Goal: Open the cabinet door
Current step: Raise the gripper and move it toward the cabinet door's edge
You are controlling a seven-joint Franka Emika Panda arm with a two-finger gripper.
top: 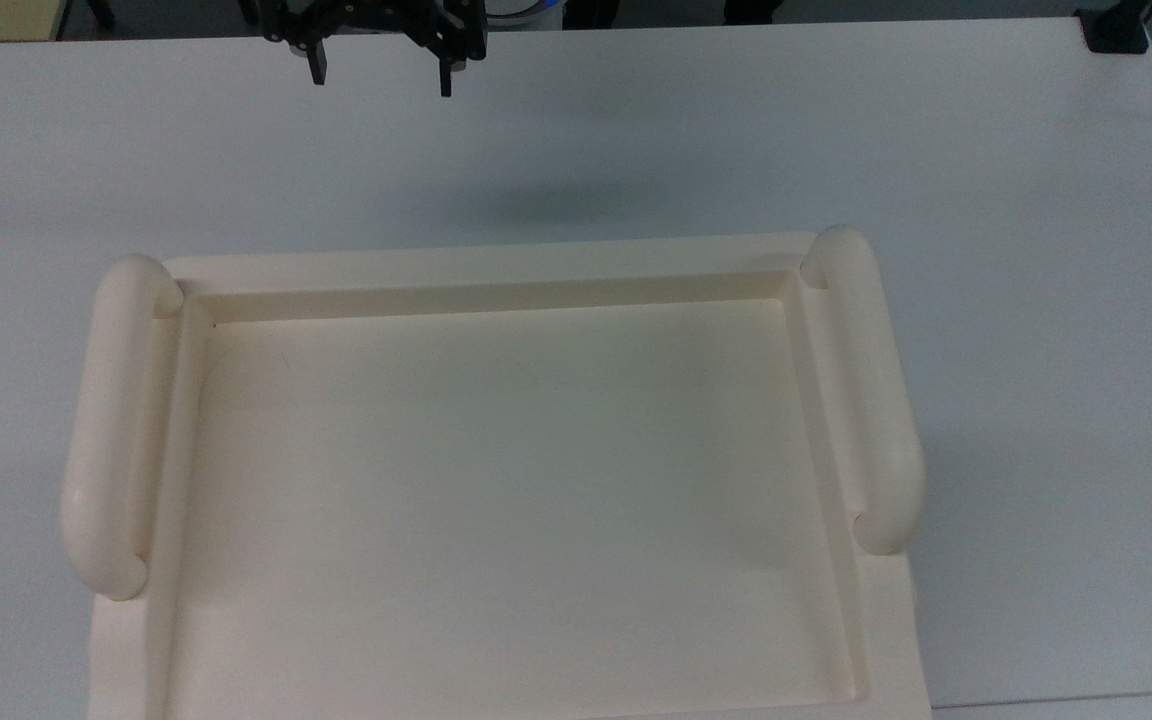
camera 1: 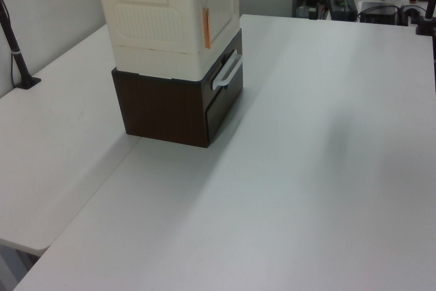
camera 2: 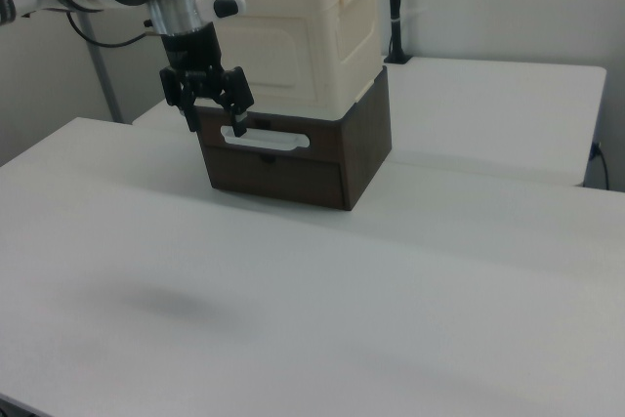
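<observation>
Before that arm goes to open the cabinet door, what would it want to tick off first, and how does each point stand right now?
1. Gripper open: ok, the two fingers stand well apart in the top view.
2. Gripper empty: ok, nothing sits between the fingers.
3. Cabinet door shut: ok, it lies flush with the cream cabinet front in the right view.
4. Gripper clear of the cabinet: ok, in the top view it hangs over bare table, apart from the cabinet's edge.
5. A grip point on the door: cannot tell; an orange strip shows on the front in the left view.
6. Table in front free: ok.
</observation>
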